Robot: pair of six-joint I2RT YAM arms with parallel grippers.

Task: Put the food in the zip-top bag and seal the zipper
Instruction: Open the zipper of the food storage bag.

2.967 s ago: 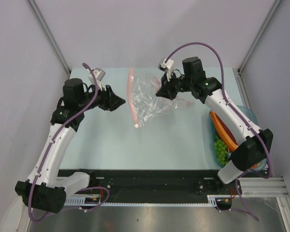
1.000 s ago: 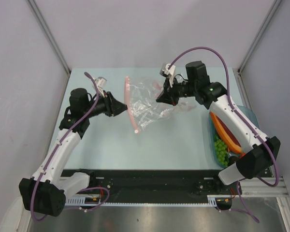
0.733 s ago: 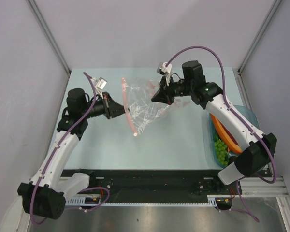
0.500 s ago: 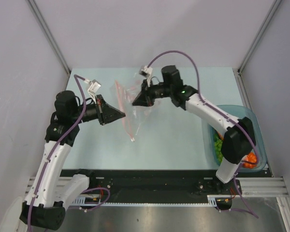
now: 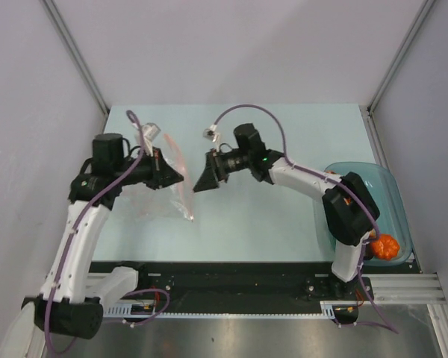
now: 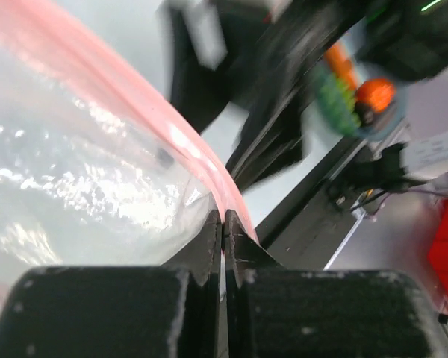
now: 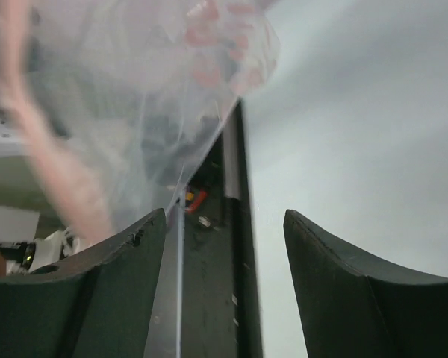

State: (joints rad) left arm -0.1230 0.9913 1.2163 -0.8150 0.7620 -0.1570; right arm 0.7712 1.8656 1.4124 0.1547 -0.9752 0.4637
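Note:
The zip-top bag (image 5: 145, 200) hangs crumpled and clear at the left, its pink-red zipper (image 5: 181, 186) slanting down its right edge. My left gripper (image 5: 179, 177) is shut on that strip; in the left wrist view the jaws (image 6: 222, 218) pinch the zipper (image 6: 134, 104) with the clear film (image 6: 67, 179) beside them. My right gripper (image 5: 198, 183) stands open just right of the bag, holding nothing; in its wrist view (image 7: 224, 224) the blurred bag (image 7: 149, 89) floats ahead. An orange-red round fruit (image 5: 383, 245) lies in the bowl. Green grapes (image 6: 334, 101) show far off.
A teal translucent bowl (image 5: 392, 186) sits at the table's right edge, partly behind my right arm, which stretches across the table's middle. Grey walls close in both sides and the back. The black rail runs along the near edge.
My left gripper shut on the zipper and took the bag over. My right gripper let go of the bag and opened, its arm swinging left.

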